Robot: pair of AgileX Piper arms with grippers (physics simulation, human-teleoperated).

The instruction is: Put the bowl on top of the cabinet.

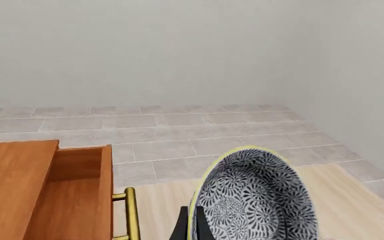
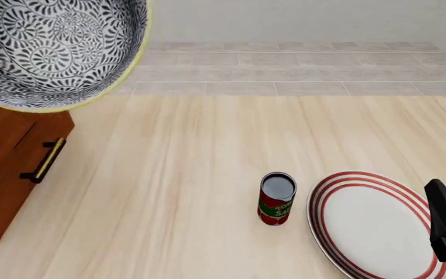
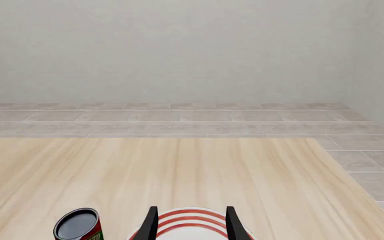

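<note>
Left gripper point(image 1: 190, 227) held the floral bowl point(image 2: 53, 49) by its rim, raised high beside the cabinet point(image 2: 6, 168). Right gripper point(image 3: 190, 225) was parted and empty, over the plate point(image 2: 374, 224). Advice: centre bowl over cabinet top, level it, lower before release.

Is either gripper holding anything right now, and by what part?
The left gripper holds the bowl by its rim, lifted and tilted beside the cabinet. The right gripper is open and empty, over the plate.

Glossy patterned bowl point(image 2: 53, 49) — reddish wooden cabinet point(image 2: 6, 168), brass handle point(image 2: 46, 161).
</note>
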